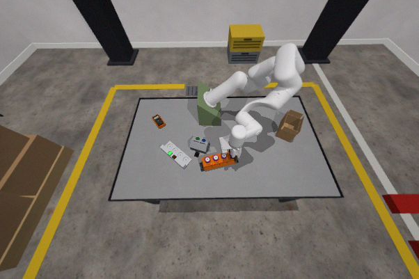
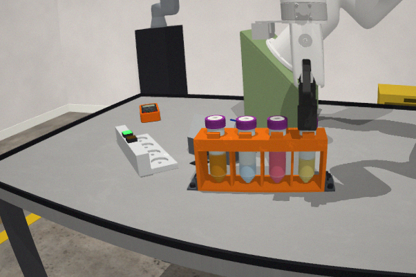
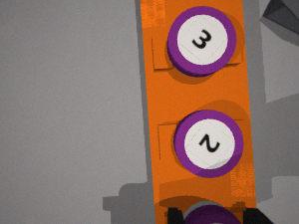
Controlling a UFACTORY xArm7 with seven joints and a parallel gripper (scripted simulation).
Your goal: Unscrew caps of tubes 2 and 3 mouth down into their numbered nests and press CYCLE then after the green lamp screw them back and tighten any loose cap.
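The orange decapping station (image 2: 260, 158) holds four tubes with purple caps. My gripper (image 2: 307, 123) stands upright over its right end in the exterior view and is shut on the cap of tube 1, whose purple top shows between the fingertips in the wrist view (image 3: 211, 215). Cap 2 (image 3: 208, 143) and cap 3 (image 3: 201, 41) sit on their tubes, as does the cap of tube 4 (image 2: 215, 121). The white cap tray (image 2: 146, 149) lies to the left with its nests empty and its green lamp (image 2: 127, 132) lit. The key housing (image 1: 199, 143) stands behind the station.
A green wedge block (image 2: 266, 79) stands close behind the gripper. An orange meter (image 2: 149, 112) lies at the far left of the table. An open cardboard box (image 1: 289, 125) lies near the arm's base side.
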